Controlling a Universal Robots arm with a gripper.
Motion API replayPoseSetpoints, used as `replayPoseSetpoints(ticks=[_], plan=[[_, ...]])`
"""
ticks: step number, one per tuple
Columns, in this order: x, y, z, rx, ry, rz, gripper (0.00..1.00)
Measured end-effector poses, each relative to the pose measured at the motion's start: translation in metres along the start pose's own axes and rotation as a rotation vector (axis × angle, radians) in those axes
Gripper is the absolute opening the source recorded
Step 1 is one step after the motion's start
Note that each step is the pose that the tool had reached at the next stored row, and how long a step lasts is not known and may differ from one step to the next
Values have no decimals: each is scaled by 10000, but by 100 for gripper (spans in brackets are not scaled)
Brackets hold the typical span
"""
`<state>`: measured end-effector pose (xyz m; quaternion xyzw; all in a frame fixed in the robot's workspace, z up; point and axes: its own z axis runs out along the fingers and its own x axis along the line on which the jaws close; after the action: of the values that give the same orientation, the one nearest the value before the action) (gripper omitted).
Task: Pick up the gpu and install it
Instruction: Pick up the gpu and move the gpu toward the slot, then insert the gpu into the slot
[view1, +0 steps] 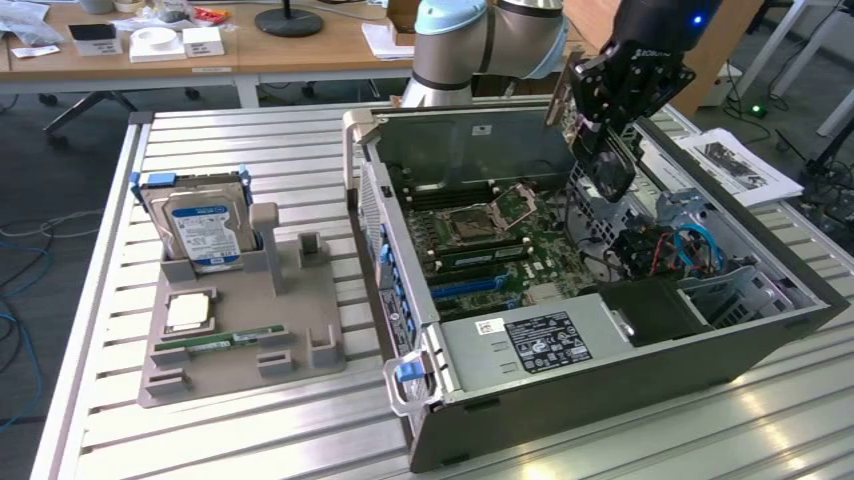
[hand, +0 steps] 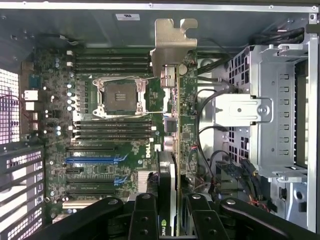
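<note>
My gripper (view1: 609, 122) is shut on the gpu (view1: 611, 160), a dark flat card that hangs edge-down over the open computer case (view1: 400, 250), above its far right part. In the wrist view the gpu (hand: 173, 125) shows edge-on between the black fingers (hand: 145, 220), with its silvery bracket (hand: 172, 45) at the far end. It hangs clear above the green motherboard (hand: 110, 125), off to one side of the blue expansion slot (hand: 92, 161) and the empty CPU socket (hand: 120, 95).
A metal drive cage (hand: 270, 110) and loose cables (view1: 681, 245) lie beside the card inside the case. On the exterior view's left, a grey fixture (view1: 240, 345) holds a hard drive (view1: 200, 230), a CPU (view1: 187, 310) and a RAM stick (view1: 220, 342). Papers (view1: 741, 165) lie at the right.
</note>
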<state>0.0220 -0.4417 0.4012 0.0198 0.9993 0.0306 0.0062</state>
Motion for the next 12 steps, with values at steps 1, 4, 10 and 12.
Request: replayPoseSetpoints(ticks=[1,4,10,12], plan=[[0,0,11,1,1,-4,27],[1,-3,57,0,2,-13,27],[1,-5,98,3,3,-25,27],[1,-5,99,1,2,-26,27]])
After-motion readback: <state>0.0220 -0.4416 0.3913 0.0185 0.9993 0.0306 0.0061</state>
